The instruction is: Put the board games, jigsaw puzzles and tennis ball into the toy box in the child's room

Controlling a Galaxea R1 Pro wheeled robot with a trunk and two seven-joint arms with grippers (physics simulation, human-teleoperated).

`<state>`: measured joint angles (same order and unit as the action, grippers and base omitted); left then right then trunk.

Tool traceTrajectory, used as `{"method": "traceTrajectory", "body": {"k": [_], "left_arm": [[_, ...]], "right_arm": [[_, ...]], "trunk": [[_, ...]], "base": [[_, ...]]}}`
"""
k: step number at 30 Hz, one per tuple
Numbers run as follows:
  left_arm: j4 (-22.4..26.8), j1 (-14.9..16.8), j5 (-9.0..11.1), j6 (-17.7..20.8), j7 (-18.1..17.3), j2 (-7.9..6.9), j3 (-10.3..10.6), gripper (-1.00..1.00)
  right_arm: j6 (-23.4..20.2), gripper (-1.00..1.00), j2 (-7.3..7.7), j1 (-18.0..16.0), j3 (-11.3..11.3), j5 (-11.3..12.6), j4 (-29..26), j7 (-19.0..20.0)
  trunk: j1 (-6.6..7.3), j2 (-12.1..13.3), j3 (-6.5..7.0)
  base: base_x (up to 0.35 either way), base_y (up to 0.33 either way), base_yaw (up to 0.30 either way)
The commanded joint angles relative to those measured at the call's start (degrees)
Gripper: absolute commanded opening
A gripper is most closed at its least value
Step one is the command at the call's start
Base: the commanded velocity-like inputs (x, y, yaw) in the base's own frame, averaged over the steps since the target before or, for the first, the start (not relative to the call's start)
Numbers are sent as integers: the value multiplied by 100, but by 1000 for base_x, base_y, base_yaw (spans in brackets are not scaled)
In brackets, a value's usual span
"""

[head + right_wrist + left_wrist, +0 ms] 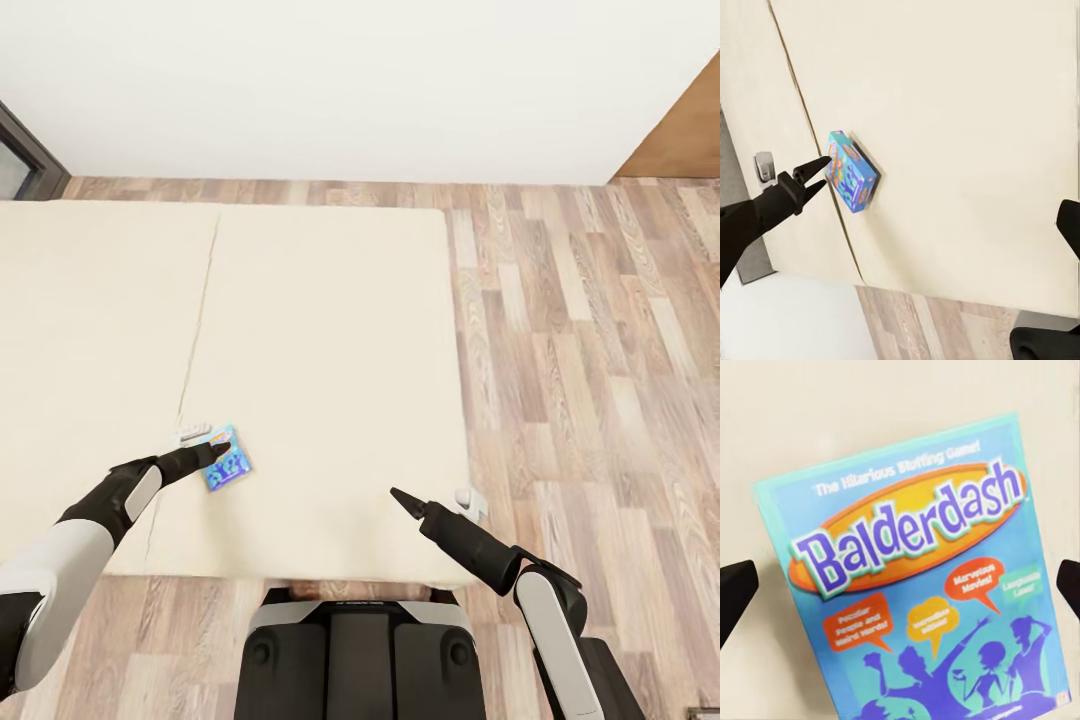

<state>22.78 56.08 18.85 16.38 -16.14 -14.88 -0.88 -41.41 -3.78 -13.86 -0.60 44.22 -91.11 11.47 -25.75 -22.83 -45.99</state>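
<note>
Reaching out over the bed, my left gripper (222, 447) hangs right above the small blue flat Balderdash board game box (227, 467), its dark fingers spread wide with nothing between them. In the left wrist view the box (919, 577) lies face-up and fills the space between the two fingertips (735, 592), which stand outside its long edges, so I judge the jaws are opened to straddle its width before coming down on it. Whether a fingertip already touches the lid I cannot tell.

That box rests flat on the wide beige mattress (330, 330), on the near-left part, just right of the seam that runs through the padding. Beside it on the far-left side lies a small white flat thing (193, 434), too small to identify.

Over on the right, my right gripper (408, 502) hovers above the near-right part of the mattress, well apart from the box, and holds nothing; from its wrist view one finger shows at each edge with a broad gap, so it is open, I think simply parked out of the way. Beyond the bed, wood plank floor (590, 330) runs to the white wall (360, 80).
</note>
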Motion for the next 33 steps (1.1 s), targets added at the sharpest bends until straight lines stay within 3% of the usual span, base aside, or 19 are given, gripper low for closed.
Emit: {"method": "traceTrajectory", "body": {"k": [1, 11, 33], "left_arm": [[7, 0, 47, 50, -24, -3, -9, 100], [7, 0, 24, 50, -209, -7, -9, 100], [7, 0, 23, 42, -223, -7, -5, 100]], "right_arm": [[-28, 100, -5, -3, 7, -10, -3, 18], [-17, 100, -8, -3, 6, -10, -3, -4], [-16, 100, -17, -3, -47, -36, -3, -24]], "trunk": [[-3, -8, -6], [-3, -8, -6], [-3, -8, -6]], "base": [[0, 27, -137], [9, 110, -39], [48, 47, -1]]}}
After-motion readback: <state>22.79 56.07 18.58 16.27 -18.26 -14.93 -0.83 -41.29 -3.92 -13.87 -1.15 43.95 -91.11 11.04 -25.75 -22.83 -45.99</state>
